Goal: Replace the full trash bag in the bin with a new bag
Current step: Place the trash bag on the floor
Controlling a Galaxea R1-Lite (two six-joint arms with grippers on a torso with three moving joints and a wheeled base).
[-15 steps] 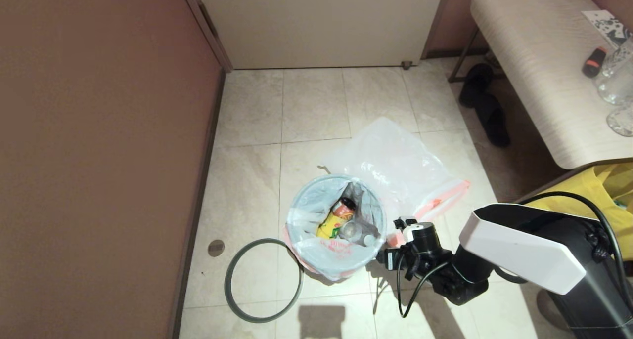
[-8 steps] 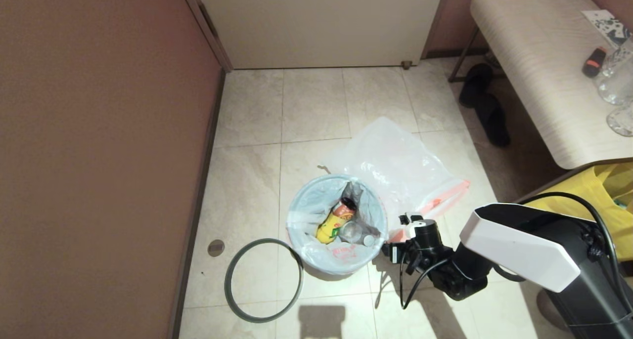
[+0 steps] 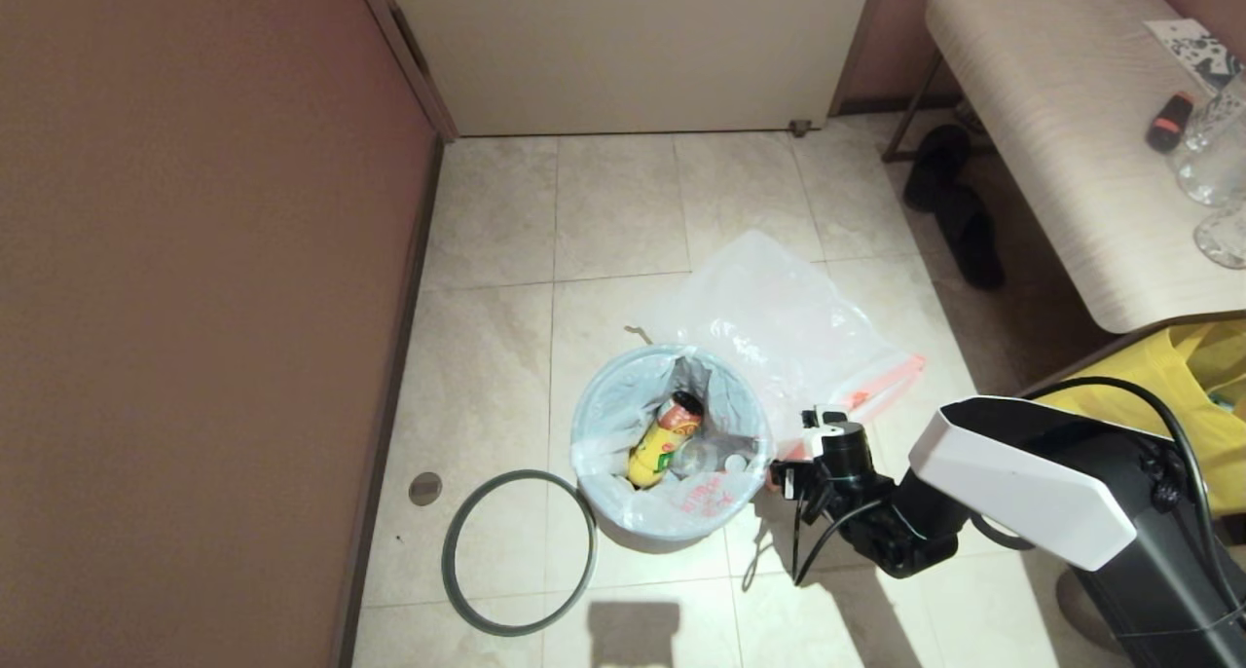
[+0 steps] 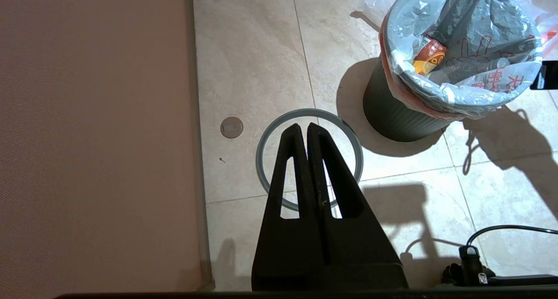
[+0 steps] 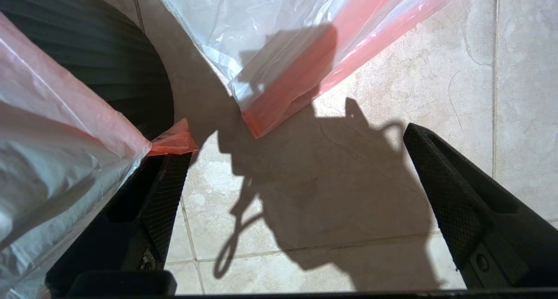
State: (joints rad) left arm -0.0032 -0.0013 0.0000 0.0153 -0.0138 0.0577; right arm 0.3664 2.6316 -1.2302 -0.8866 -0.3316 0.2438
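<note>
Right gripper (image 3: 779, 475) still beside the bin (image 4: 386, 111), jaws wide.

Beige marbled floor tiles (image 3: 613, 210), thin grout lines, round metal drain cap (image 3: 425, 489) near left wall. Reddish-brown wall (image 3: 195, 259) on left, off-white door (image 3: 633, 45) at far end. Pale wood-grain bench (image 3: 1061, 132) on right, dark slippers (image 3: 954, 205) beneath. Hard light, sharp shadows on floor.
</note>
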